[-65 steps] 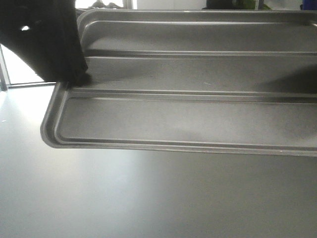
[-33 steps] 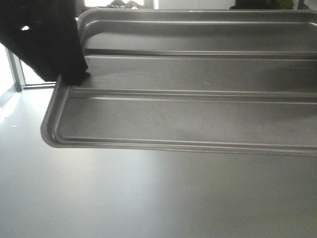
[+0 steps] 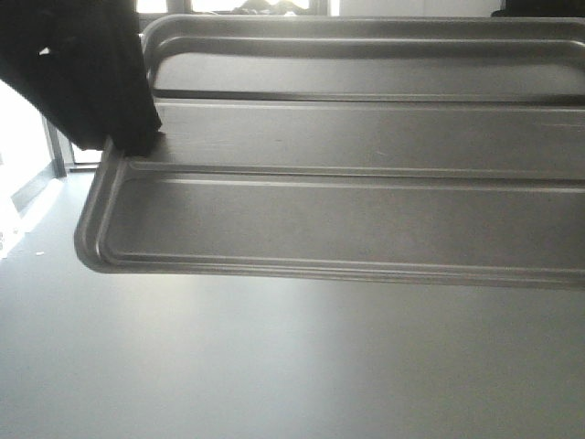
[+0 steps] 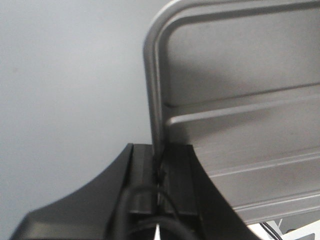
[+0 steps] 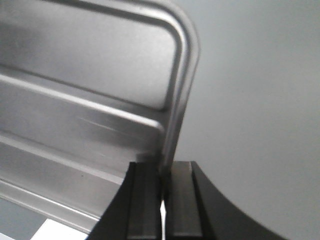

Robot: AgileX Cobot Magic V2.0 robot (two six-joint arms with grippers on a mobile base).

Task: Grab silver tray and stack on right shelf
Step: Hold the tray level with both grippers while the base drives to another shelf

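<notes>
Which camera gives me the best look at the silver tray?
Exterior front-facing: the silver tray fills it, both ridges visible. Wrist views show only one end each, rim pinched by the left gripper and right gripper.

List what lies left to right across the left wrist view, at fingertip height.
Plain grey background surface → black left gripper, clamped shut → shiny rectangular silver tray, its rim in that grip, its ridged base running to the right edge.
</notes>
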